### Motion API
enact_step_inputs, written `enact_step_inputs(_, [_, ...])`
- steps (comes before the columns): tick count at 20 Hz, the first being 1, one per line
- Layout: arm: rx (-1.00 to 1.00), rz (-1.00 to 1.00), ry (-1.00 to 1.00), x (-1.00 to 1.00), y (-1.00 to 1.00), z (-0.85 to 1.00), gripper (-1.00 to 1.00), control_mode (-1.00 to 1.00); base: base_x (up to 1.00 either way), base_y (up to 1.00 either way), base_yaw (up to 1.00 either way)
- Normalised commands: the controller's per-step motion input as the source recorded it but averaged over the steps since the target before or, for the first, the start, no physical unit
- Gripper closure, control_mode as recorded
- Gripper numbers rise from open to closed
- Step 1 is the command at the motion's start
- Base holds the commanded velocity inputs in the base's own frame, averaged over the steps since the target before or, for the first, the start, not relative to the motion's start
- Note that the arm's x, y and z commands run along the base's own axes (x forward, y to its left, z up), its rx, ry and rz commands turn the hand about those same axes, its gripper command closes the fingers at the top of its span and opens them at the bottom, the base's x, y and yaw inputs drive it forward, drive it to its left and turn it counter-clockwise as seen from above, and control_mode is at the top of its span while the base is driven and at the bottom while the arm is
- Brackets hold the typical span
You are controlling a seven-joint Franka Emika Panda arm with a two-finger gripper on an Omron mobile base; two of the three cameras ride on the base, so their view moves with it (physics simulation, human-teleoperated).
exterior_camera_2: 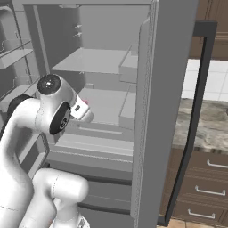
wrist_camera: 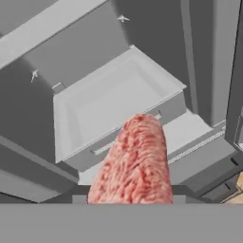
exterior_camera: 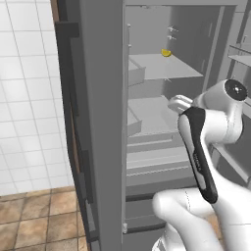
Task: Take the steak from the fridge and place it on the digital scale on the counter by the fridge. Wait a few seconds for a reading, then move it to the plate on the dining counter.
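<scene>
a: what's nearest the hand?

b: the steak (wrist_camera: pixel 135 161), pinkish-red, sticking out from the gripper (wrist_camera: pixel 130 201). the claw is clamped on it, and it hangs clear of the shelf.

a: and behind it?

b: an open grey bin (wrist_camera: pixel 114 102), then the fridge (exterior_camera: pixel 103 98) shelves and back wall. a small yellow thing (exterior_camera: pixel 166 52) sits on the upper shelf.

a: how should the step go?

b: i'd judge it's the carry-out. draw the hand straight back through the opening, keep the slab above the shelf lip and off the door edge, grip firm, then swing toward the scale.
</scene>
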Motion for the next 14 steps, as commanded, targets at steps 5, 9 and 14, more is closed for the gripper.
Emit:
enact_step_inputs(5, [-0.07,0.13,0.22,-0.76,0.00,0.44,1.00,-1.00,0.00,0.00,0.00])
enact_step_inputs(9, [-0.03,0.17,0.28,-0.72,0.00,0.22,1.00,-1.00,0.00,0.00,0.00])
enact_step_inputs(14, [-0.02,0.13,0.26,-0.51,0.01,0.00,1.00,-1.00,0.00,0.00,0.00])
